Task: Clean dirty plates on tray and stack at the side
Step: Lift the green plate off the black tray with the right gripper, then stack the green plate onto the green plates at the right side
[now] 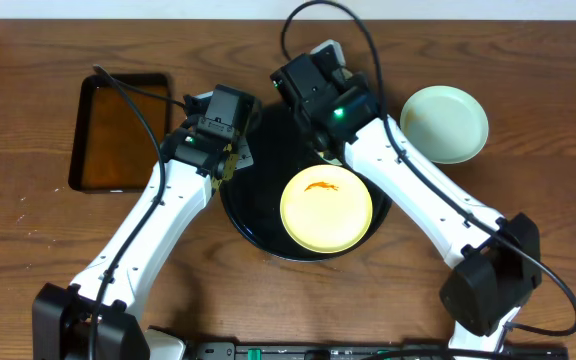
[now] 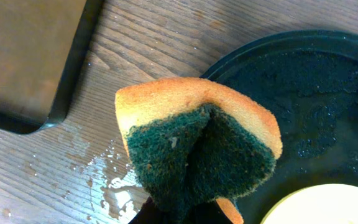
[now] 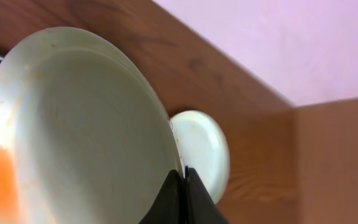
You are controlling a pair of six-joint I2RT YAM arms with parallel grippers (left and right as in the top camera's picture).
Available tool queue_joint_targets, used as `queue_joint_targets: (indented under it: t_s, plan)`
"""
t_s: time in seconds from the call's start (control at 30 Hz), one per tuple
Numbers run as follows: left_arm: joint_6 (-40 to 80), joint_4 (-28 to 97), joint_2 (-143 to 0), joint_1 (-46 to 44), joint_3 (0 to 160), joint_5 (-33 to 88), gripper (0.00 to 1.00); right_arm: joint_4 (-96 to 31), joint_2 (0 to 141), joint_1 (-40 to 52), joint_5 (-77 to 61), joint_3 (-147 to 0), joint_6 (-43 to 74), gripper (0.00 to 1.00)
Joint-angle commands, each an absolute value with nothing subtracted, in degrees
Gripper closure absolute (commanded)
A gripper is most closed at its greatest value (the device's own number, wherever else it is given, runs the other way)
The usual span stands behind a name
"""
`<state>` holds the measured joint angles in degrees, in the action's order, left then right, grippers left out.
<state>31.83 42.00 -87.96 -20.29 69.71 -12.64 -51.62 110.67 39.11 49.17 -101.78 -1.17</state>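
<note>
- A yellow plate point(image 1: 326, 209) with an orange smear lies on the near right part of the black tray point(image 1: 253, 200).
- At the tray's left rim, the left hand point(image 1: 226, 155) pinches a folded sponge point(image 2: 197, 149).
- Right of the tray, a mint plate point(image 1: 444, 123) sits on the tabletop point(image 1: 528, 60).
- Over the tray's far edge, the right hand point(image 3: 182, 186) is clamped on the rim of a pale plate point(image 3: 79, 124), tilted and smeared orange.

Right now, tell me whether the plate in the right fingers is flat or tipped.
Tipped. The right fingers pinch the plate by its rim; its smeared face slants against the table behind.
</note>
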Motion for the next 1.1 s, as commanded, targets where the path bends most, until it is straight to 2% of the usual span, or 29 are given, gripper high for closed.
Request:
queue_joint_targets:
  t_s: [0.0, 0.2, 0.67, 0.9, 1.07]
  plan:
    - [32.95, 42.13, -87.22, -20.16, 69.56, -12.14, 0.92, -49.34, 109.12, 40.03, 58.81, -101.49, -12.56, 0.99]
    - [34.11, 42.13, -87.22, -20.16, 69.56, -12.14, 0.92, -44.62, 109.1, 40.16, 62.85, -101.49, -20.93, 0.99]
    - [34.83, 41.71, -87.22, -20.16, 69.56, -12.16, 0.92, -44.21, 109.08, 39.83, 62.13, -101.49, -17.8, 0.99]
    - [34.83, 41.74, -87.22, -20.16, 69.56, -12.14, 0.92, -50.87, 109.08, 33.52, 40.51, -101.49, -4.56, 0.99]
    - [34.83, 41.71, -87.22, -20.16, 69.56, -12.14, 0.92, -53.3, 109.08, 21.39, 14.06, -101.49, 0.08, 0.99]
